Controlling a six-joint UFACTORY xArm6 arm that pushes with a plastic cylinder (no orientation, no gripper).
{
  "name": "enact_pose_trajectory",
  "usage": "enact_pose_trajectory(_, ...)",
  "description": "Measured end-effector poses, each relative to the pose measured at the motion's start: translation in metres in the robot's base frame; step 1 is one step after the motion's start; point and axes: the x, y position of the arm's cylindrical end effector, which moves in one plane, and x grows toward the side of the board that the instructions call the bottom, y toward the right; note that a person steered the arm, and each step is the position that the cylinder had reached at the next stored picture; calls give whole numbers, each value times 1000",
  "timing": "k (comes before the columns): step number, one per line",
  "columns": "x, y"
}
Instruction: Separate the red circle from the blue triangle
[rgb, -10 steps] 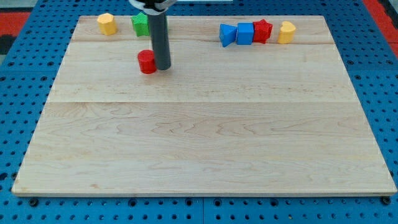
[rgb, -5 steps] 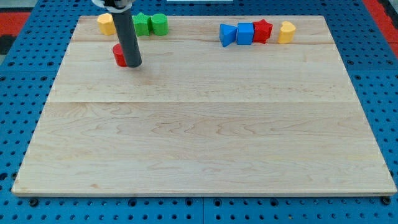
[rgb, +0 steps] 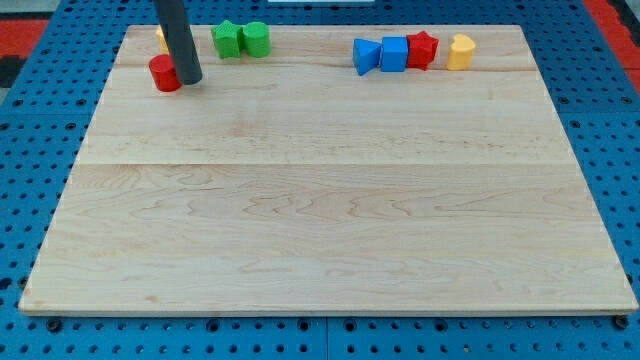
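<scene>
The red circle (rgb: 163, 73) sits near the board's top left corner. My tip (rgb: 190, 80) touches its right side. The blue triangle (rgb: 366, 56) lies far to the right, at the left end of a row along the view's top edge.
A yellow block (rgb: 160, 38) is mostly hidden behind the rod, just above the red circle. A green star (rgb: 228, 39) and a green cylinder (rgb: 256, 38) sit right of it. A blue cube (rgb: 394, 53), a red star (rgb: 422, 48) and a yellow block (rgb: 460, 51) follow the triangle.
My tip has pushed the red circle up and to the left, from near the green blocks toward the yellow block at the top left corner.
</scene>
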Motion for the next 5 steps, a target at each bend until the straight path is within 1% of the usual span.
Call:
enact_pose_trajectory(3, -1, -1)
enact_pose_trajectory(4, 1, -14)
enact_pose_trajectory(5, 1, -60)
